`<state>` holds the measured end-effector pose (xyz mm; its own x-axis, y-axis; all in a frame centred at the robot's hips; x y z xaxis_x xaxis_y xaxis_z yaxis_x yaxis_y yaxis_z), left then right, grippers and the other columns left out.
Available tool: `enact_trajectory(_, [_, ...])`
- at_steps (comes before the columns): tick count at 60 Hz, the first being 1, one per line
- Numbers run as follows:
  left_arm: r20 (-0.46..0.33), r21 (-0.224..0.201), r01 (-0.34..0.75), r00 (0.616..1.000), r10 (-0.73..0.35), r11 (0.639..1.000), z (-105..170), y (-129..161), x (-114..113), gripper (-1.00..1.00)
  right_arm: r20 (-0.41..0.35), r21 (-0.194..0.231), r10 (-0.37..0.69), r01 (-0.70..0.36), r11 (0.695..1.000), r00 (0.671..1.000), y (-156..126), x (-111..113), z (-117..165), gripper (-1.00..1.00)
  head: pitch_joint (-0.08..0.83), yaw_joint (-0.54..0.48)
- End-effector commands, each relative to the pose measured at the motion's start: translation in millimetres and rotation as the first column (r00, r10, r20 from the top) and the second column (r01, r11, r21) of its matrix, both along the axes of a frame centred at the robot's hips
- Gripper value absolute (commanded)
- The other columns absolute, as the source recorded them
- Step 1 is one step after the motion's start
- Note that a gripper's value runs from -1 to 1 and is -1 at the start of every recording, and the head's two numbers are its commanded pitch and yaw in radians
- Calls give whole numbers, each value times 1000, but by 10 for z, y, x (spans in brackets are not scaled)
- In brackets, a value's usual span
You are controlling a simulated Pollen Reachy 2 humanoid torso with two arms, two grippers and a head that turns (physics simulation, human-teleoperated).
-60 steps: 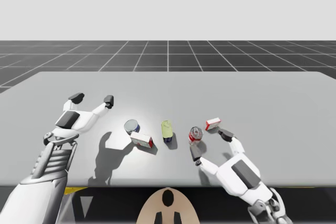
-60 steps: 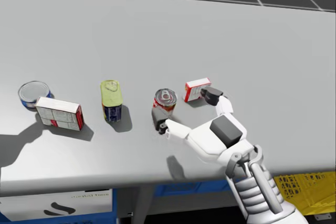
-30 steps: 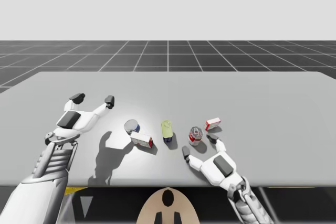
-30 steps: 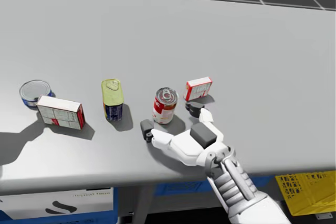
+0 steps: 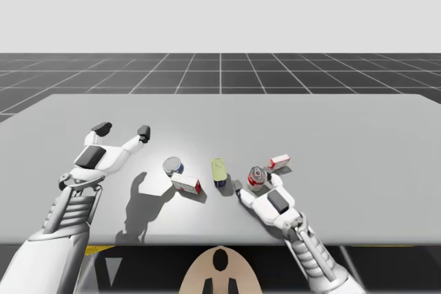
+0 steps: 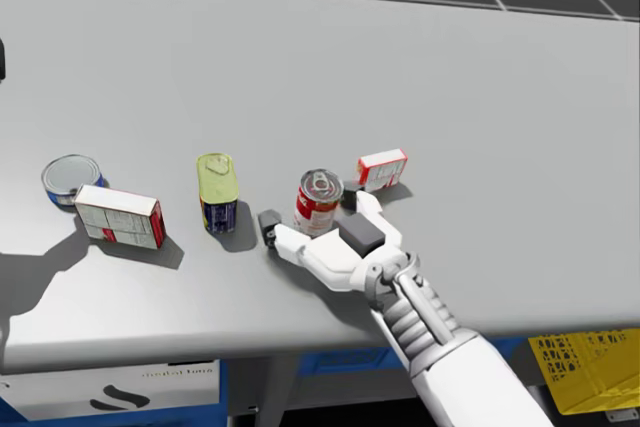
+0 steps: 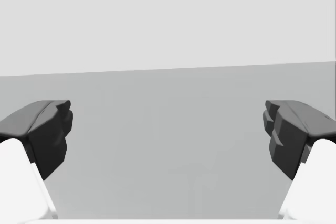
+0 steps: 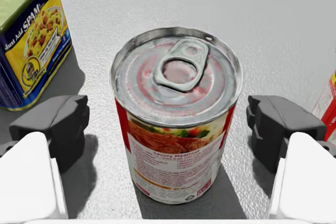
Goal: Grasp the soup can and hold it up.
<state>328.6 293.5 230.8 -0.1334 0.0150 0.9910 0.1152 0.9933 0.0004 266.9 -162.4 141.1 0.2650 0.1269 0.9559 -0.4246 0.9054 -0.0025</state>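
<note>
The soup can [image 5: 256, 178] [image 6: 318, 202] [image 8: 176, 114] stands upright on the grey table [image 5: 344, 135], red and white with a silver pull-tab lid. My right gripper [image 5: 255, 182] [image 6: 310, 213] [image 8: 165, 129] is low at the table's front and open. The can stands between its dark fingers [image 8: 52, 124], with a gap on each side. Far off at the left, my left gripper [image 5: 122, 129] [image 7: 168, 135] hovers above the table, open, with nothing between its fingers.
A blue rectangular can with a yellow top [image 5: 219, 170] [image 6: 216, 192] [image 8: 31, 40] stands close beside the right gripper's left finger. A small red and white box [image 5: 279, 162] [image 6: 382, 169] lies just beyond its other finger. A white and red box [image 5: 186, 184] and a low blue can [image 5: 173, 166] lie further left.
My right gripper has swung left and forward from beside the small box, so the soup can now stands between its fingers. My head has turned slightly. The left arm has not moved.
</note>
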Motion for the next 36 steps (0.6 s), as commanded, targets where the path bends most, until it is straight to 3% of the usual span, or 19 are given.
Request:
enact_trajectory(1, [-1, 0, 1, 1000, -1, 1000, 0, -2, 0, -1000, -27, 39, -14, 16, 999, 1000, 130, 26, -10, 919, 693, -204])
enact_trajectory(2, [-1, 1, 1, 1000, -1, 1000, -1, -3, 0, -1000, -28, 38, -13, 14, 999, 1000, 125, 23, -13, 1000, 691, -204])
enact_trajectory(12, [-1, 7, 1, 1000, -1, 1000, -8, -11, 3, -1000, -31, 44, -5, 7, 999, 999, 111, 4, -23, 1000, 653, -205])
enact_trajectory(23, [-5, 8, 1, 1000, -1, 1000, -18, -17, 4, -1000, -29, 47, 1, 0, 999, 1000, 107, -18, -35, 1000, 462, -204])
enact_trajectory(36, [-4, 7, 0, 1000, 0, 1000, -17, -8, 0, -1000, -18, 51, 1, 0, 999, 1000, 107, -40, -22, 1000, 352, -203])
